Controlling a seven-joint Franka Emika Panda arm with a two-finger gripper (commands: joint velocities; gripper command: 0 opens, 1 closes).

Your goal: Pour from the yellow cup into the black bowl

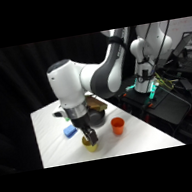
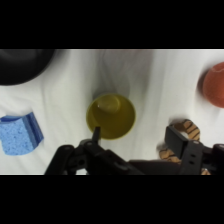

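The pincer (image 1: 89,135) reaches down over the yellow cup (image 1: 90,145), which stands upright on the white worktop (image 1: 142,139) at the lower middle of the side view. In the wrist view its fingers (image 2: 96,134) are spread, one at the cup's near rim. The black bowl (image 1: 97,117) sits just behind. An orange cup (image 1: 118,126) stands right, a blue sponge (image 1: 70,131) left

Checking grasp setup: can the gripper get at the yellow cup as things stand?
Probably yes. The gripper hangs right over the yellow cup, which stands apart from the blue sponge, orange cup and black bowl.
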